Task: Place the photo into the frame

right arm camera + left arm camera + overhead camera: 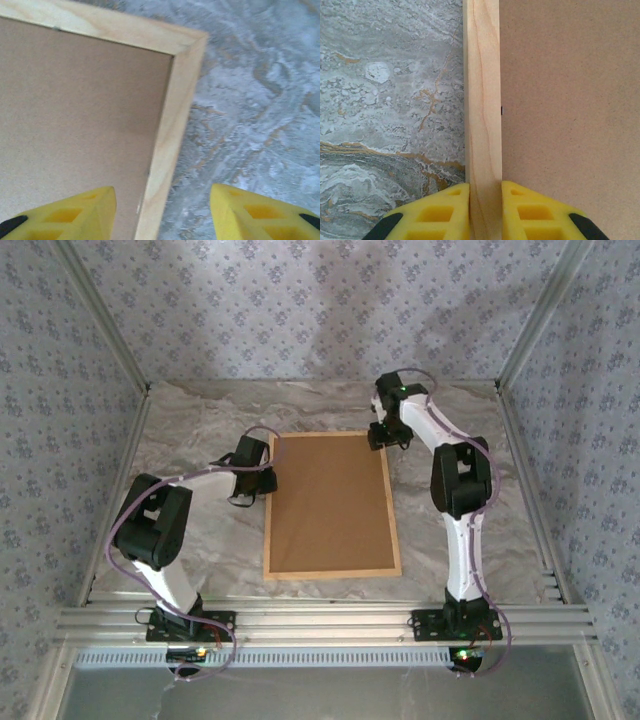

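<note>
Pinching the frame [268, 530] by its left rail, the left gripper [485, 192] is clamping the pale wood between its yellow pads. The frame is lying face down mid-table [200, 440], with the brown backing board [330, 500] facing up and sitting flush. The right gripper [163, 192] is hovering with jaws apart astride the far right corner, holding nothing. Judging it as steadying or closing up; the next move is calling for a square grip there without skewing.

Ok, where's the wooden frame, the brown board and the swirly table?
wooden frame [482, 100]: left wrist view, on its light wood side rail.
brown board [330, 502]: top view, on the middle of the board.
table [250, 100]: right wrist view, on bare marbled surface beside the frame's corner.
</note>
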